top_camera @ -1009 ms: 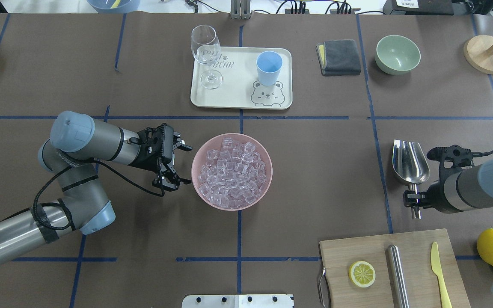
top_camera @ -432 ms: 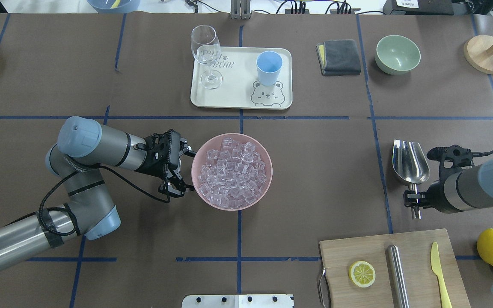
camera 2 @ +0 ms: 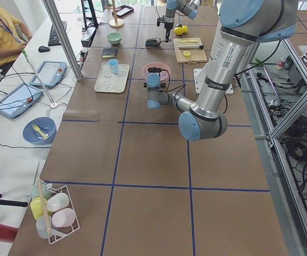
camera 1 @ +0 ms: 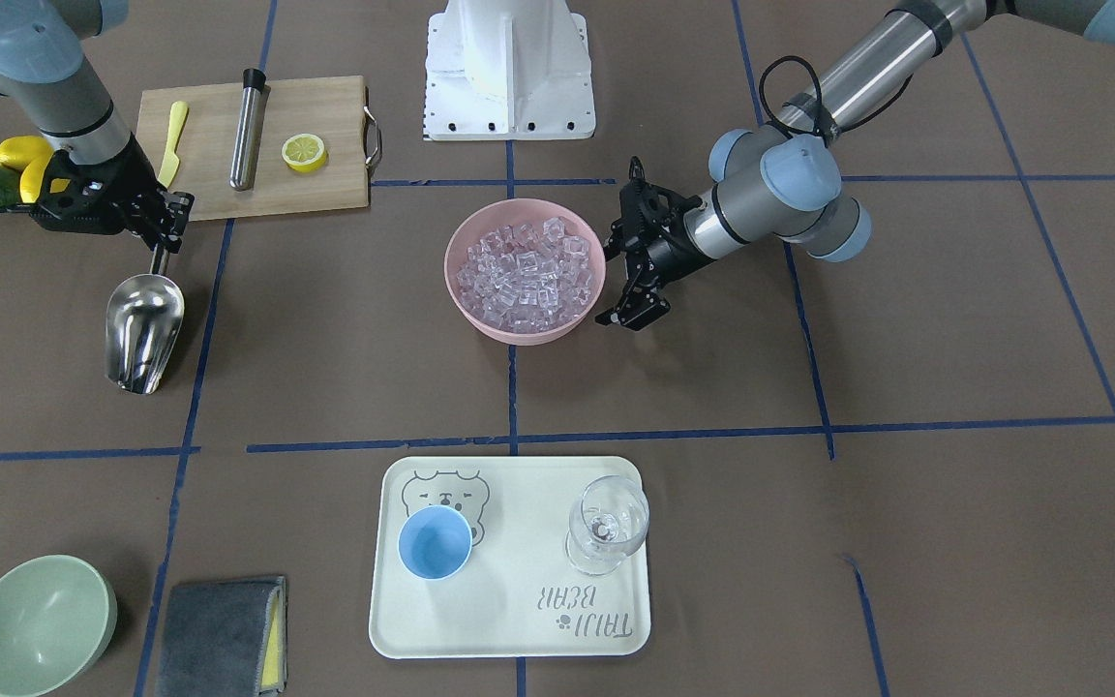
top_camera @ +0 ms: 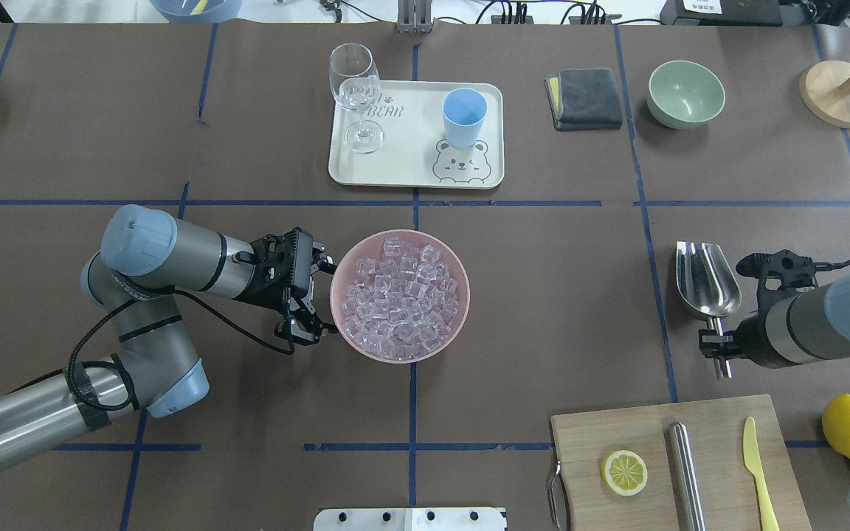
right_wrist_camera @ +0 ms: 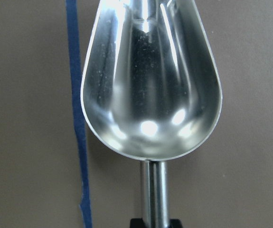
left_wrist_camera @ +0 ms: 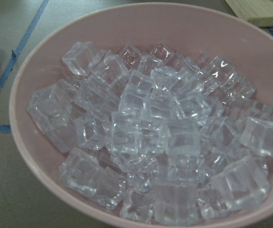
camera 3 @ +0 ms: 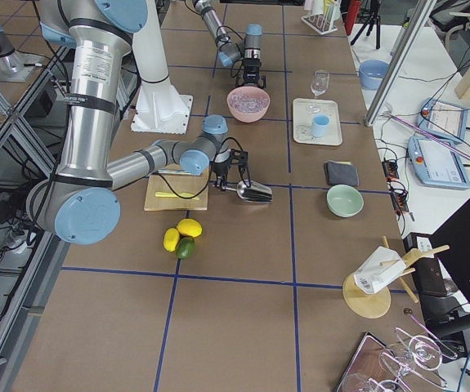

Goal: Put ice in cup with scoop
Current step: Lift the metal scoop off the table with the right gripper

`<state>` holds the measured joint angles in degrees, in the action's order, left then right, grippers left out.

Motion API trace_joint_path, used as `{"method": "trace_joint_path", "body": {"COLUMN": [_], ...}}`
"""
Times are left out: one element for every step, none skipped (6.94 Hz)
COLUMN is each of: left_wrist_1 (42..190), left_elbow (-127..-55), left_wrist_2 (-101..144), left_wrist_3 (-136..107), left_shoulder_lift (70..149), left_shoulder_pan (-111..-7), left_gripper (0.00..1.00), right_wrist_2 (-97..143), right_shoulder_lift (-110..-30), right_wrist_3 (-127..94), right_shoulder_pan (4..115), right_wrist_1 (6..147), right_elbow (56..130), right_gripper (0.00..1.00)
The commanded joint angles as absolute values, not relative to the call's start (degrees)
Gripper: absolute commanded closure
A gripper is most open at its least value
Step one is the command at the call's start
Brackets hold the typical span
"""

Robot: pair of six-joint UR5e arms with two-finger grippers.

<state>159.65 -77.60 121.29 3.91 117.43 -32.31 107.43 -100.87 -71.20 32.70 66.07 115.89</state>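
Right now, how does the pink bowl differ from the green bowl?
The pink bowl is heaped with ice; the green bowl is empty. The pink bowl is wider and sits mid-table; the green bowl stands farther off, beside a grey cloth. Both are round and upright.

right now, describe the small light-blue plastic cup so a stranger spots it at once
Beyond the pink bowl of ice sits a cream rectangular tray with a bear drawing. On it, by the bear, stands the small light-blue plastic cup: opaque and handleless, unlike the clear stemmed wine glass beside it.
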Motion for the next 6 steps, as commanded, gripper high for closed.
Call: {"method": "trace_joint_path", "body": {"left_wrist_1": [159.7,159.7,159.7,159.8,159.8,160.1], "left_elbow": [-77.6,-77.6,-77.6,-77.6,-77.6,-77.5], "left_wrist_2": [121.3,121.3,121.3,121.3,121.3,121.3], "left_wrist_3": [3.8,3.8,3.8,3.9,3.8,3.8], "left_shoulder_lift": [117.4,117.4,117.3,117.3,117.3,117.2], "left_shoulder_pan": [-32.3,-32.3,-32.3,-32.3,-32.3,-32.3], "left_gripper": [0.0,0.0,0.0,0.0,0.0,0.0], "right_wrist_2": [110.5,110.4,109.9,109.9,109.8,109.7], "right_shoulder_lift": [-100.6,-100.5,-100.0,-98.8,-99.0,-98.9], "right_wrist_3": [-71.0,-71.1,-71.2,-71.2,-70.6,-61.3], "right_shoulder_pan": [32.7,32.8,32.9,33.7,33.7,33.3], "right_wrist_1": [65.8,65.7,65.6,65.8,66.1,66.1], "right_elbow": [116.5,117.9,118.6,118.9,119.1,120.7], "right_gripper": [1.0,1.0,1.0,1.0,1.0,1.0]}}
